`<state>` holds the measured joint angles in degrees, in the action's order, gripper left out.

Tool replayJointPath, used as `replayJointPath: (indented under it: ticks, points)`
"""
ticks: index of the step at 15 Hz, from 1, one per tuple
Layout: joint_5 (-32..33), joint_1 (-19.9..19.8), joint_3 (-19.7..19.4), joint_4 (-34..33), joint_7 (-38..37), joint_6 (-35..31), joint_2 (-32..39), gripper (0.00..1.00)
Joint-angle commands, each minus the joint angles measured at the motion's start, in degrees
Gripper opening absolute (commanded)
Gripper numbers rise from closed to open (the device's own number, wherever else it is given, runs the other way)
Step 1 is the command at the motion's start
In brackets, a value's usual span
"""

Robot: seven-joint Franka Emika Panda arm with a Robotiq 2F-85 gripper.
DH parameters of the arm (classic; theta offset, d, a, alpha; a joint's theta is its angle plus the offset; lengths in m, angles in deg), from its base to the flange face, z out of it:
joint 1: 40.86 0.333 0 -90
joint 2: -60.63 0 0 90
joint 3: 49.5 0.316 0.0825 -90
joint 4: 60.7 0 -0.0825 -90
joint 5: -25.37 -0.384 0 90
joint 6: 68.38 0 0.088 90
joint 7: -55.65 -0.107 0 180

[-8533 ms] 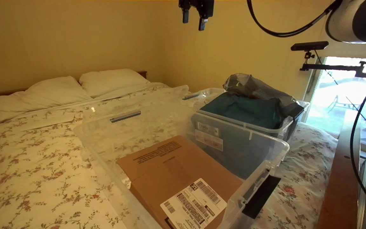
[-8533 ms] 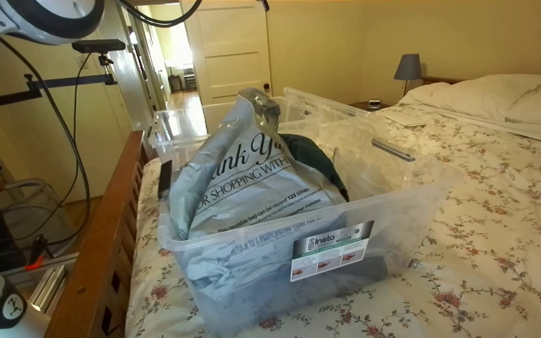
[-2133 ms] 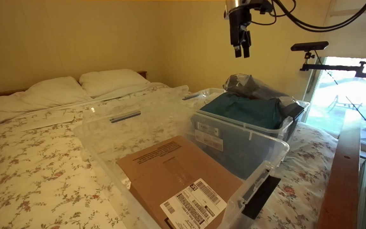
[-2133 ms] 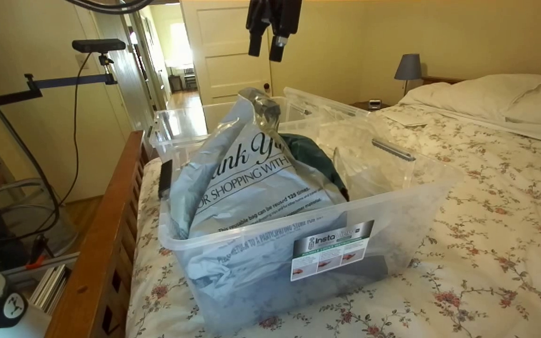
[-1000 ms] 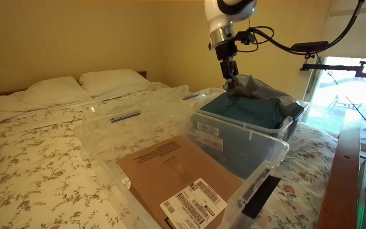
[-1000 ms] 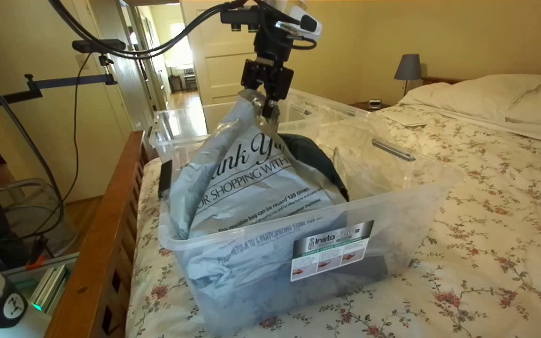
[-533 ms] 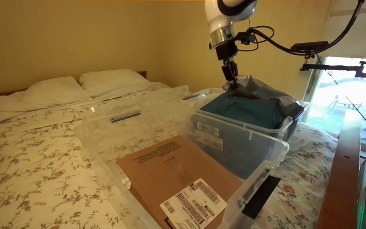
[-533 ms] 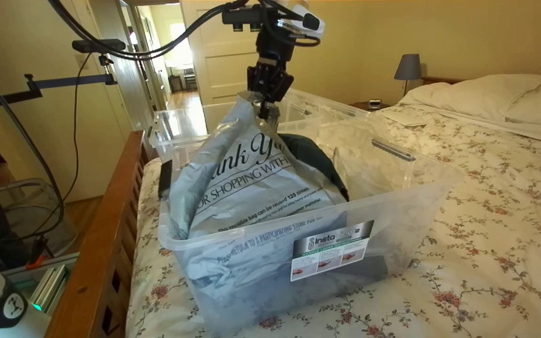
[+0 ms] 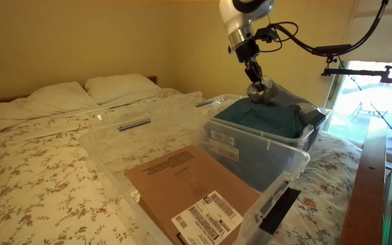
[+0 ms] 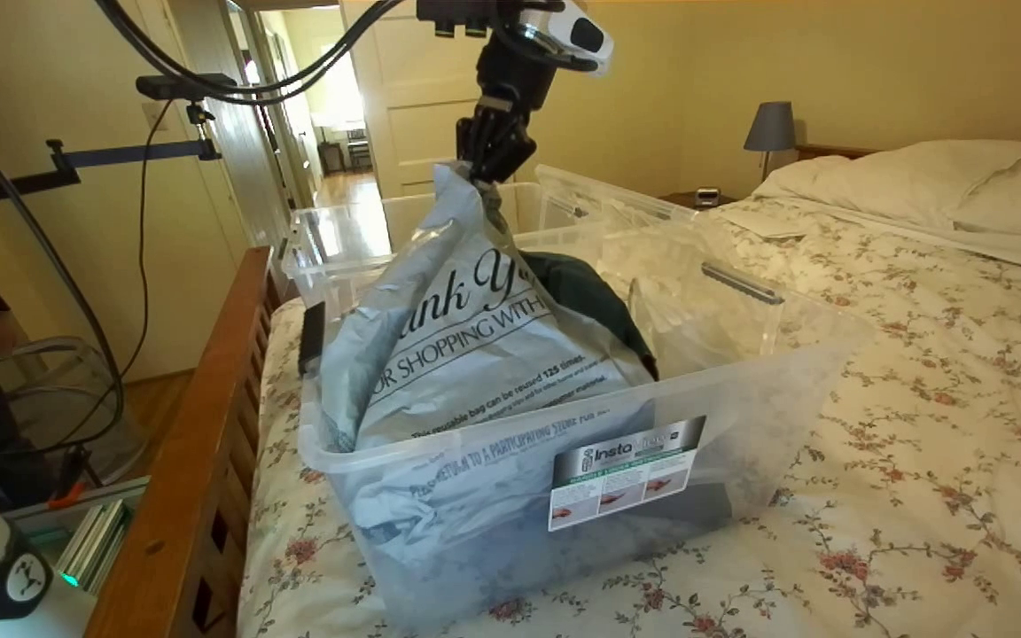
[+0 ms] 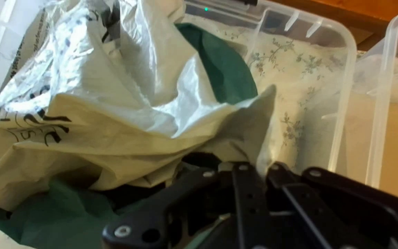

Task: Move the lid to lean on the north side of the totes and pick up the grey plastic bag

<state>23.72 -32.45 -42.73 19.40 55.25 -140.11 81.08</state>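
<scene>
The grey plastic bag (image 10: 484,354), printed with black lettering, rises in a peak from a clear tote (image 10: 493,434) in an exterior view. At that peak my gripper (image 10: 479,177) is shut on the bag, pinching its top edge and pulling it upward. The bag's bulk still rests inside the tote. In the wrist view, the bag's crumpled plastic (image 11: 133,128) runs up to the gripper (image 11: 259,169), a fold of it rising between the fingers. From an exterior view the gripper (image 9: 259,87) is seen tilted over the bag. I cannot single out the lid.
Green cloth (image 9: 257,114) lies in the same tote, beside the bag. A neighbouring clear tote (image 9: 288,149) holds a labelled cardboard box (image 9: 196,187). The totes stand on a floral bedspread (image 9: 56,170) near a wooden footboard (image 9: 366,190). A camera arm (image 10: 138,154) reaches in at the side.
Over the last second the gripper has come down onto the bag's top and shut on it. Since half a second ago it has risen slightly, drawing the bag's peak up with it.
</scene>
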Motion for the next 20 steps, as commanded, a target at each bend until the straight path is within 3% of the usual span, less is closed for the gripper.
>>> replayJointPath:
  ticks: [1,5,11,13,14,20]
  points:
    - [-3.7,0.0,0.5,-12.0,-0.3,11.6,2.0,0.0]
    - [-5.9,0.9,1.3,-23.5,-0.8,17.9,2.8,0.0]
    - [-5.7,2.7,1.5,-35.6,-3.5,19.5,3.2,0.0]
    - [-2.7,4.4,1.3,-39.0,-4.1,19.5,3.2,0.0]
    - [-2.9,2.4,0.9,-30.7,-1.3,17.1,1.6,0.01]
    - [-2.7,3.6,0.9,-34.2,-2.3,18.2,2.0,0.0]
